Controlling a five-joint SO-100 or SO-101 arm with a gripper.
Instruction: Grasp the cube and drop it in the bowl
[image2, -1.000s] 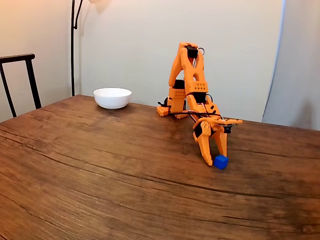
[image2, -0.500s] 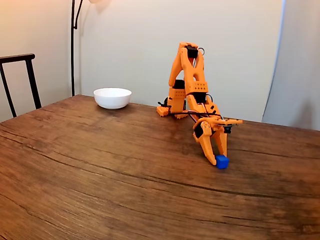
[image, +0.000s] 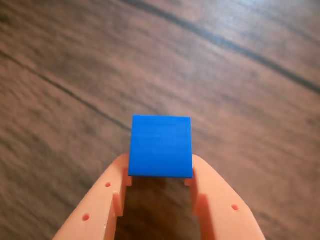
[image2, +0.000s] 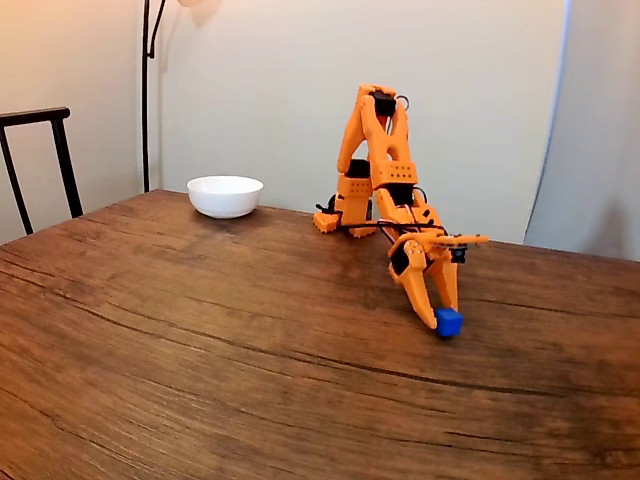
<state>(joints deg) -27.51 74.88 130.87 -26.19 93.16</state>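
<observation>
Surface: dark wooden table (image2: 200, 330), long grain lines. Room: cream wall behind, black chair (image2: 40, 150) and lamp pole (image2: 146, 95) far to one side in fixed view.

Fixed view: my orange arm (image2: 375, 165) folded down, white bowl (image2: 225, 196) well apart from my jaws, near table's far edge. Wrist view: blurred wood grain, close detail of tips.

My gripper (image: 160, 175): jaws clenched on blue cube (image: 160, 146), one fingertip against each side face. Cube (image2: 449, 321) sits at very tip, close above tabletop; contact with wood cannot tell.
</observation>
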